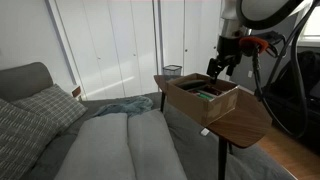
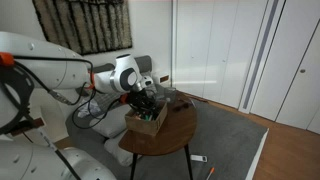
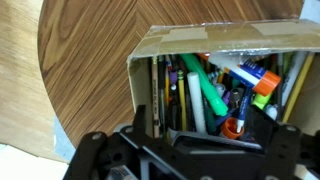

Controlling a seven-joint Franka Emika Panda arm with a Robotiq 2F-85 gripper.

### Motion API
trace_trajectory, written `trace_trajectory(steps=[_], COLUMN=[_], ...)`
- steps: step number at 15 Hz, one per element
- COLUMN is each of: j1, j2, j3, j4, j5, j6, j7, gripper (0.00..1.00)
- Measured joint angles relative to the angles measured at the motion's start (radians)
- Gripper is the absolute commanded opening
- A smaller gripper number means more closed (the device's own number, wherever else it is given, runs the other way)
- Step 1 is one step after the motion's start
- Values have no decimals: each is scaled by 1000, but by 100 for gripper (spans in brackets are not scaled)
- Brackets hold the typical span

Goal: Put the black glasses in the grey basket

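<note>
Cardboard box (image 3: 200, 42) just under fingers (image 3: 95, 152), crammed with pens (image 3: 200, 92), no gap. Bare desk (image 3: 80, 70) beside fingers free.

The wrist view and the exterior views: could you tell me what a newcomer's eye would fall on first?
The cardboard box crammed with colourful pens and markers stands out first, on the round wooden table. The gripper hangs open just above it. On the table's far end, behind the box, stands the small grey basket.

cardboard box (image 1: 215, 105) on round wooden table (image 1: 245, 125) | holds pens and markers (image 3: 215, 85) | grey sofa (image 1: 120, 145) beside table
</note>
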Motion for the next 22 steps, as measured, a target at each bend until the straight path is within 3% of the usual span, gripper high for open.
trace_trajectory(steps=[5,7,12,17,22], j1=[0,-15,-135,-221,-203], j2=[0,0,26,265,550], j3=[-2,-14,-147,-205,-208], j4=[0,11,129,349,597], j5=[0,1,1,2,5], j6=[0,1,-1,-25,-126], j7=[6,73,108,222,355], gripper=[100,100,100,100,100])
